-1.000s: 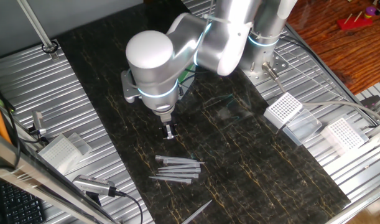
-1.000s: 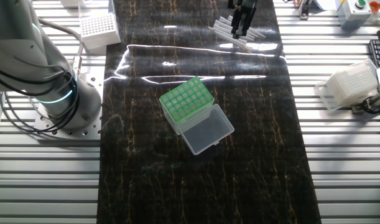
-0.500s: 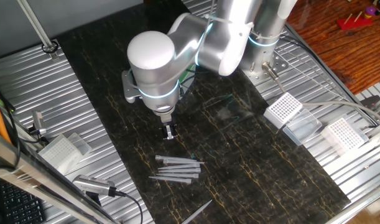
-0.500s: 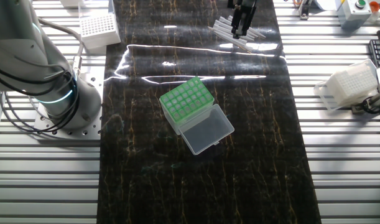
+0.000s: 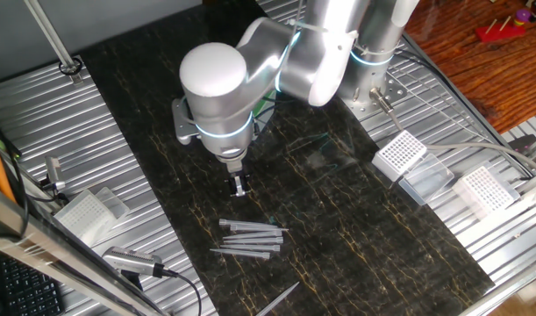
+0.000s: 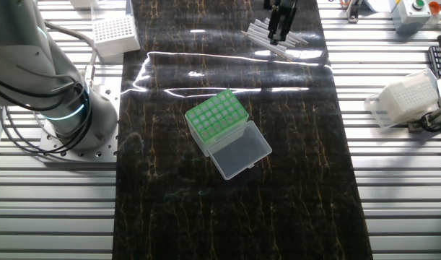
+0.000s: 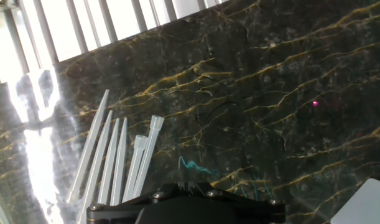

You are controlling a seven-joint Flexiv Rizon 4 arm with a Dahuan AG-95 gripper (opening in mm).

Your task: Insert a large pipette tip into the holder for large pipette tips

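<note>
Above the table (image 5: 355,254): pincer (image 5: 239,188) hovers over the tips; closed.
Large pipette tip (image 5: 248,236): lying loose among others alike.
Holder for large pipette tips (image 6: 216,119): mid-table, lid open.

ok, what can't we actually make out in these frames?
- Green rack: hidden behind the arm in one fixed view.
- Loose tips: lower ends cut off by the hand body in hand view; exact count unclear.
</note>
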